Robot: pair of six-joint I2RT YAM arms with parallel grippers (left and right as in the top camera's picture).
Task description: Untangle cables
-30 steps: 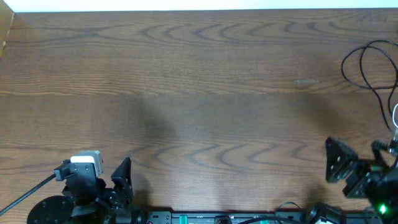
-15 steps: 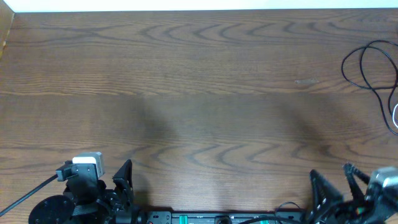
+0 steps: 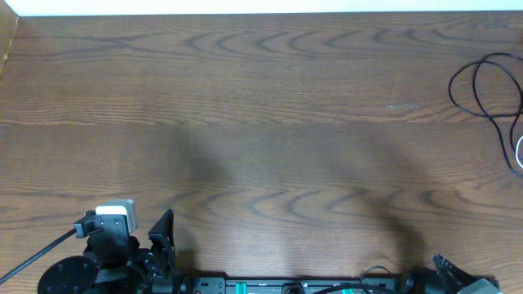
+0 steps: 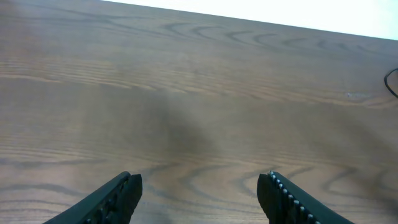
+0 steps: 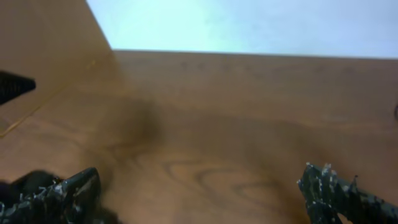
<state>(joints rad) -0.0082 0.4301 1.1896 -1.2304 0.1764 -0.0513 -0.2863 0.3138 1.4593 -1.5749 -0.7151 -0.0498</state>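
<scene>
Dark wood-grain tabletop [image 3: 261, 122], pale strip along the far edge.

Overhead: black cable [image 3: 451, 85] lies in loose loops at the right edge, near the far right corner. A sliver of white cable [image 3: 518, 153] is just below it, cut off by the frame. Can't tell whether they cross. Left gripper [image 3: 140, 243] sits at the near edge, left corner. Right gripper [image 3: 454, 271] only pokes in at the near right corner. Both well apart from the cables.

Left wrist: left gripper [image 4: 200, 186] has its jaws spread wide, with nothing between them, only bare wood. A short arc of black cable [image 4: 390, 84] shows at the right side.

Right wrist: blurry. Right gripper [image 5: 199, 186] also spread wide and holding nothing.
</scene>
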